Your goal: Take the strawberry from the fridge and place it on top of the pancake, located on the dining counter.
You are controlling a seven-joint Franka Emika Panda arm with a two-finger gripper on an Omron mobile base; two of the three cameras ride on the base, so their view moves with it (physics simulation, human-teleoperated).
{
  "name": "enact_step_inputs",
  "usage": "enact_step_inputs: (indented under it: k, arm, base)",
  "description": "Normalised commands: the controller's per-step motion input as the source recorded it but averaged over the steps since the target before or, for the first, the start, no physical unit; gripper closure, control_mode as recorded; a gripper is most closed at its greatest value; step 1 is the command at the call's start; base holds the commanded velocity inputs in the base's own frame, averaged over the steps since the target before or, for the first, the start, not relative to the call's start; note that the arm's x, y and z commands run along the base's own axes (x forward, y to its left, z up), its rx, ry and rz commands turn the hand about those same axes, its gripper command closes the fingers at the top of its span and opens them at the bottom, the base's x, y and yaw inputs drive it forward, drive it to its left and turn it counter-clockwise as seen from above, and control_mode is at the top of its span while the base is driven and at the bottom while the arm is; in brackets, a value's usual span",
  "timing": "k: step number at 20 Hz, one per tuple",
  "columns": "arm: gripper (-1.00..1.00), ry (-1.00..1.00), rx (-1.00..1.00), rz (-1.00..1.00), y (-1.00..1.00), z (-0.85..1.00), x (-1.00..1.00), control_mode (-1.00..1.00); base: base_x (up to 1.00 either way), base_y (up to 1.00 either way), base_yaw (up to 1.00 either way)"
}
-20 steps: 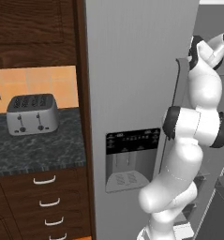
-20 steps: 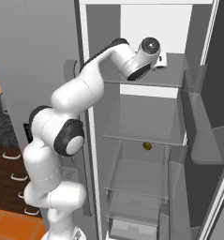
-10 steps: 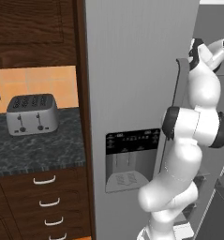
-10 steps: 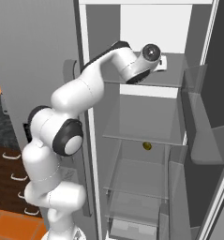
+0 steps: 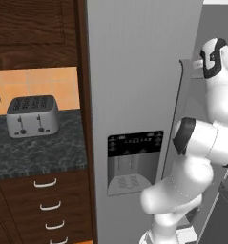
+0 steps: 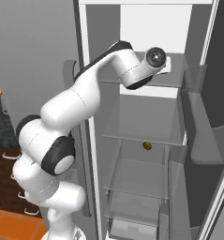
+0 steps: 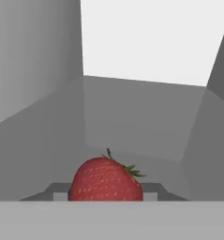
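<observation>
The strawberry (image 7: pixel 106 180) is seen on the upper shelf (image 6: pixel 176 80) inside the open fridge (image 5: pixel 134 71), dead ahead of the gripper (image 7: pixel 106 191) and right between its tips. The jaws are drawn narrow, and the berry's flanks appear to be touched on both sides, so a grip is judged made. The berry's long axis is laid across the jaws, stalk end toward the right of the hand view. A straight pull-back out of the shelf is called for next.
</observation>
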Motion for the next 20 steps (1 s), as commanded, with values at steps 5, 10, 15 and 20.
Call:
enact_step_inputs:
  k: [5,10,15,20]
  arm:
    - [1.0,0.0,-0.11,0.0,0.33,0.1,-1.0,-1.0]
    - [1.0,0.02,-0.18,-0.02,0.5,0.06,-1.0,-1.0]
    - [1.0,0.0,-0.18,-0.01,0.35,0.03,-1.0,-1.0]
    - [1.0,0.01,-0.13,-0.03,0.21,0.16,-1.0,-1.0]
  base:
    - [0.0,0.0,0.0]
    - [0.0,0.0,0.0]
    - [0.0,0.0,0.0]
    - [0.0,0.0,0.0]
